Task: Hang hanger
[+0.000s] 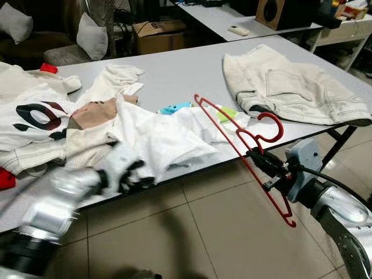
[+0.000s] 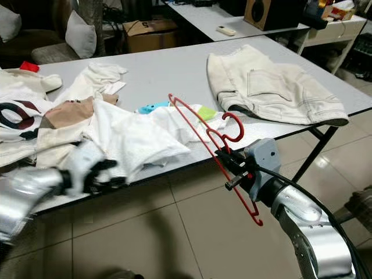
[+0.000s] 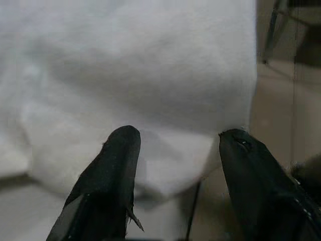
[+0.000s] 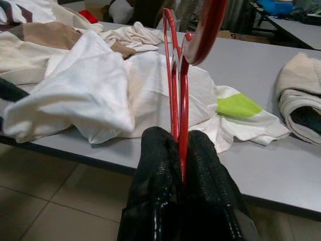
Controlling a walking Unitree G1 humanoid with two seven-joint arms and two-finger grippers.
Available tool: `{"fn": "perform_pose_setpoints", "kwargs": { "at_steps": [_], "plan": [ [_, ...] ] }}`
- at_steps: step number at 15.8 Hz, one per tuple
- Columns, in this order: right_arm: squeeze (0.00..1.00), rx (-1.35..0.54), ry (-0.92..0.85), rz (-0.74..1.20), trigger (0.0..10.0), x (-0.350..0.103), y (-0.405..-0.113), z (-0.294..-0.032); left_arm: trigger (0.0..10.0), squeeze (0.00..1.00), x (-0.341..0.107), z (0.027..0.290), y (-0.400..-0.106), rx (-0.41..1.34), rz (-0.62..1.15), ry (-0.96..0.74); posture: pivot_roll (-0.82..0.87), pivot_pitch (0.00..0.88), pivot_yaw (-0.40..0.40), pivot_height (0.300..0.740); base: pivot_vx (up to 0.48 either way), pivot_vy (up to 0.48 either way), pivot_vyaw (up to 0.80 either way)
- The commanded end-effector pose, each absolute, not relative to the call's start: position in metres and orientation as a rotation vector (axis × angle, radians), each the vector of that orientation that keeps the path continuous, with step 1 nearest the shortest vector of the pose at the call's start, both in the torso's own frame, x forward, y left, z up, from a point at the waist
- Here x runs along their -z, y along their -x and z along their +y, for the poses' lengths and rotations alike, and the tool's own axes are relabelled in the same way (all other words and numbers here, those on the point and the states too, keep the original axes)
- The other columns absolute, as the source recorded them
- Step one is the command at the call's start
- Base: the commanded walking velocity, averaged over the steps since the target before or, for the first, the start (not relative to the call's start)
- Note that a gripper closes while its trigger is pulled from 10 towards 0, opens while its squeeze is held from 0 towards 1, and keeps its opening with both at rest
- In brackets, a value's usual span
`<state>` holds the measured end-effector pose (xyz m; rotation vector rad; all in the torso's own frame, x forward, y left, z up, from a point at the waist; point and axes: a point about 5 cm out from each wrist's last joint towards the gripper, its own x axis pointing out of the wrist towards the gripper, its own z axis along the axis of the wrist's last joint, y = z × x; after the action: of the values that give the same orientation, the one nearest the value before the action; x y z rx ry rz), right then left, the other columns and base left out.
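The red hanger (image 1: 244, 145) is clamped in the right hand (image 1: 263, 158) beside the tabletop (image 1: 186, 72). The left hand (image 3: 175, 150), fingers apart, is seen, somewhat blurred, at a white garment (image 1: 168, 139).

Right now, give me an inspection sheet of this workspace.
Surface: grey table, long, partly bare.
Job's things: red hanger held off the table's front edge, tilted; white shirt at that edge.
Clutter: cream shorts, printed clothes, blue item, green patch.
Grippers: right pincer shut on the hanger; left pincer open at the shirt's hem.
Cables: black cable along right arm.
Surroundings: tiled floor, cardboard box, cushions, second table.
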<state>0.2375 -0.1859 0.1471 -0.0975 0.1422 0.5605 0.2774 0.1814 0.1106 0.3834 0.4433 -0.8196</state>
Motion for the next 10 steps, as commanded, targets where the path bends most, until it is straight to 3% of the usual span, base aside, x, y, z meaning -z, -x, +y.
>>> {"fn": "perform_pose_setpoints", "kwargs": {
  "at_steps": [1,2,3,7,10],
  "plan": [
    [0.00,-0.515,0.110,0.155,10.0,-0.145,-0.241,-0.190,5.0,0.00,-0.106,0.177,-0.282,0.776,0.425,-0.410,-0.09,0.000,0.000,0.740,0.000,0.000,0.00],
    [0.00,-0.468,0.111,0.161,10.0,-0.144,-0.243,-0.195,1.6,0.00,-0.104,0.171,-0.288,0.736,0.401,-0.431,-0.10,0.000,0.003,0.740,0.000,0.000,0.00],
    [0.00,-0.431,0.097,0.151,10.0,-0.147,-0.244,-0.199,0.0,0.00,-0.105,0.167,-0.295,0.696,0.370,-0.426,-0.11,0.000,0.009,0.740,0.000,0.000,0.00],
    [0.00,-0.319,0.094,0.152,10.0,-0.144,-0.239,-0.212,0.0,0.00,-0.108,0.161,-0.318,0.547,0.276,-0.463,-0.14,0.000,0.032,0.740,0.000,0.000,0.00],
    [0.00,-0.260,0.061,0.150,10.0,-0.142,-0.234,-0.216,0.0,0.00,-0.118,0.153,-0.334,0.488,0.210,-0.368,-0.16,0.000,0.044,0.740,0.000,0.000,0.00]
  ]
}}
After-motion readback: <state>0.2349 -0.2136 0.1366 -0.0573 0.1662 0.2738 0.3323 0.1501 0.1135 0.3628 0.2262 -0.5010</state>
